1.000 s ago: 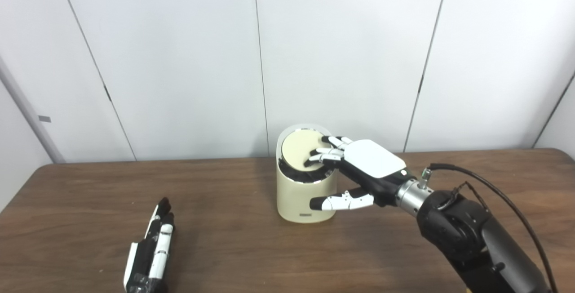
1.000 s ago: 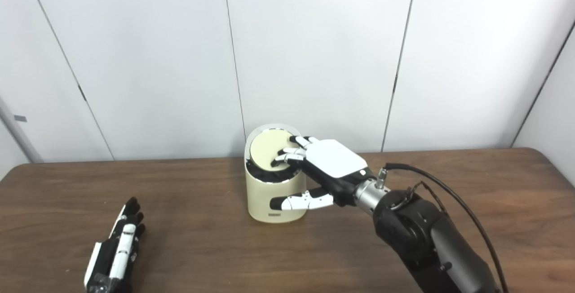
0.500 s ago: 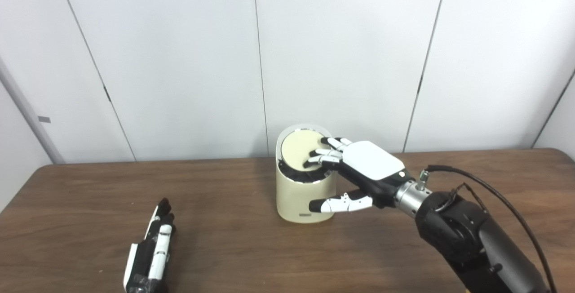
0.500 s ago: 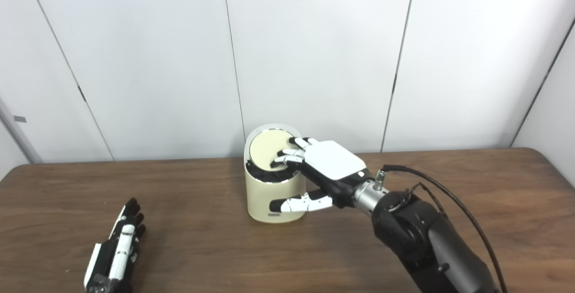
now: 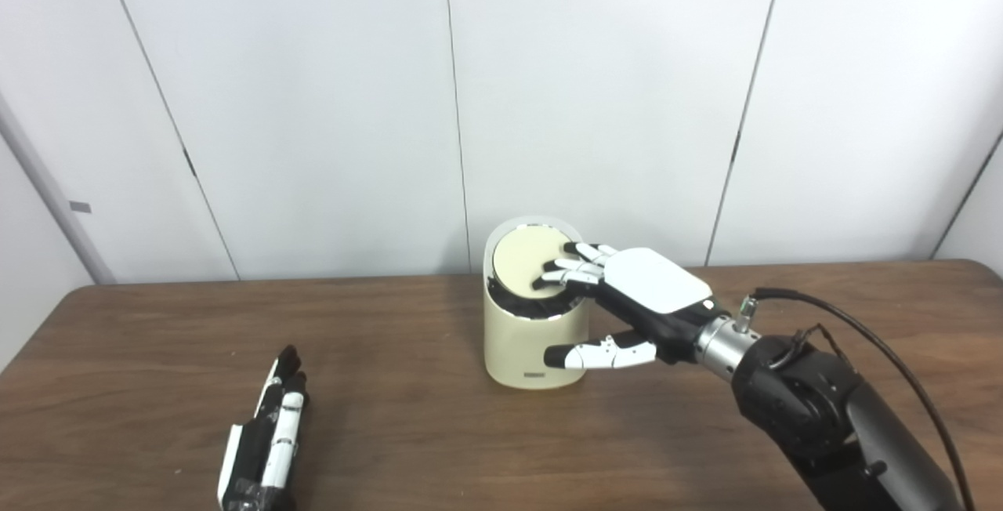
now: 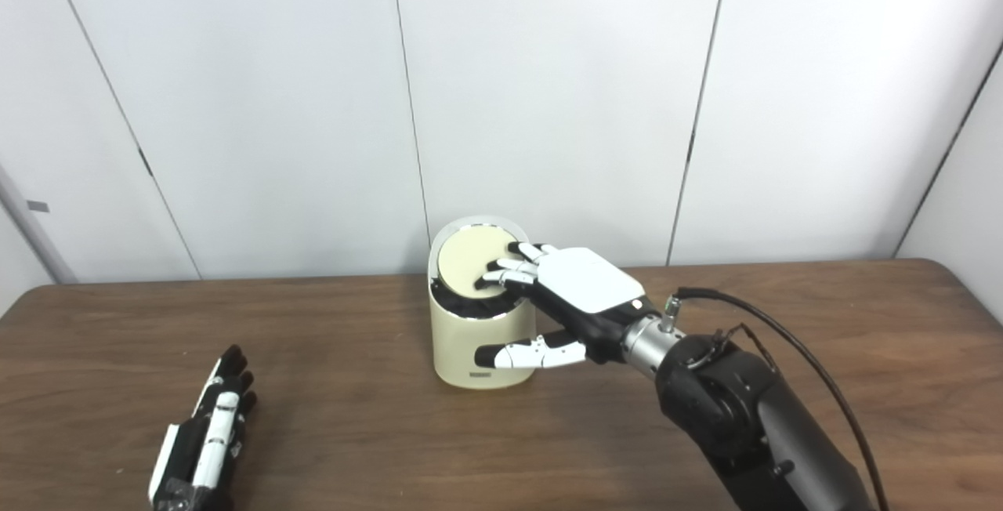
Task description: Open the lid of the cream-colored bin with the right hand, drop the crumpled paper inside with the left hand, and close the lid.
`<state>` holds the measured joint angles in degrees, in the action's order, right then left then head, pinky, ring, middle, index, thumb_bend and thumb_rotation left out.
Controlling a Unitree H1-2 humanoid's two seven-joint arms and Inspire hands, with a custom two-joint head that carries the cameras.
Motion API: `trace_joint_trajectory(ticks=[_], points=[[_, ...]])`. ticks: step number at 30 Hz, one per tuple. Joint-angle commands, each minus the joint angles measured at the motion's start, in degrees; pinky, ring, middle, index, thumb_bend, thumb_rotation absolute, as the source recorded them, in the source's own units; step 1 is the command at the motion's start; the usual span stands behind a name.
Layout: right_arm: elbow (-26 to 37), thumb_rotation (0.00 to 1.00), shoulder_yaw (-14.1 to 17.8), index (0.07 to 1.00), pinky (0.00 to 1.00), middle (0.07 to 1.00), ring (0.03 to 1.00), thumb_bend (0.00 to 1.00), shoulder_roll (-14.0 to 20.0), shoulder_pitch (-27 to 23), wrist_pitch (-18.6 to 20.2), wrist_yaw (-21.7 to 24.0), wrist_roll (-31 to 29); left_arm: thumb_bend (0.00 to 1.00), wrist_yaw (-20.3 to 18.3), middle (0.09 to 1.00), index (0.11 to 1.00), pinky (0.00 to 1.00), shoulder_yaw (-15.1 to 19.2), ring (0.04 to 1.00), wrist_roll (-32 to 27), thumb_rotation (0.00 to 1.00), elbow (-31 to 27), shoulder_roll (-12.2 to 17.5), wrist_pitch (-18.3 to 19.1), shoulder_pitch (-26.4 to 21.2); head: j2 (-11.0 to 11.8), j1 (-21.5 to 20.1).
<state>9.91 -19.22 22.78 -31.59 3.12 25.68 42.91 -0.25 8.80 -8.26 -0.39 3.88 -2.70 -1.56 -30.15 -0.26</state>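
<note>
At the far middle of the brown wooden table [image 5: 407, 433], the white-backed right hand [image 5: 627, 303] rests spread fingertips [image 5: 548, 281] on the cream-colored cylindrical bin [image 5: 521, 338]'s round lid [image 5: 523, 262], seemingly tilted, gripping nothing.

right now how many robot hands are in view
2. The right hand has its fingers on the lid of the cream-colored bin; the left hand is held above the table, near-left.

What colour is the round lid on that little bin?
Pale cream-yellow round lid, matching the cream-coloured bin; clearest in the left eye view.
</note>
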Motion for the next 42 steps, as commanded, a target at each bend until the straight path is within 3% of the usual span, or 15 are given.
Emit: trace_joint_trajectory(ticks=[1,10,24,30,42], points=[[2.1,1.0,1.8,0.856,0.97,0.905,1.0,0.55,0.2,-2.3,0.8,-0.4,-0.3,0.39,0.3,1.0,1.0,1.0,-0.7,1.0,0.6,0.77,1.6,-0.8,-0.1,1.3,0.0,0.0],[4.9,1.0,4.2,0.855,0.97,0.912,1.0,0.53,-0.1,-2.5,3.3,1.2,-1.5,0.38,0.3,1.0,1.0,1.0,-0.5,1.0,0.8,0.77,2.0,-0.8,-0.4,1.1,0.2,0.0],[7.1,1.0,7.1,0.868,0.96,0.909,1.0,0.52,0.8,-0.2,3.0,0.6,-3.0,0.38,-0.1,1.0,1.0,1.0,-0.5,1.0,0.5,0.76,1.9,-0.6,-0.4,1.1,0.1,-0.2],[7.2,1.0,9.5,0.865,0.83,0.903,0.958,0.5,0.3,2.0,3.6,-0.5,-4.7,0.38,-0.4,1.0,1.0,1.0,-0.1,1.0,-0.4,0.75,1.9,-0.4,-0.2,1.1,-0.1,-0.9],[7.4,0.98,14.0,0.842,0.76,0.876,0.887,0.41,-0.1,7.8,5.1,-3.7,-8.1,0.38,-0.6,1.0,1.0,1.0,-0.4,1.0,-0.1,0.78,1.0,0.6,0.7,1.3,-0.7,-1.8]])
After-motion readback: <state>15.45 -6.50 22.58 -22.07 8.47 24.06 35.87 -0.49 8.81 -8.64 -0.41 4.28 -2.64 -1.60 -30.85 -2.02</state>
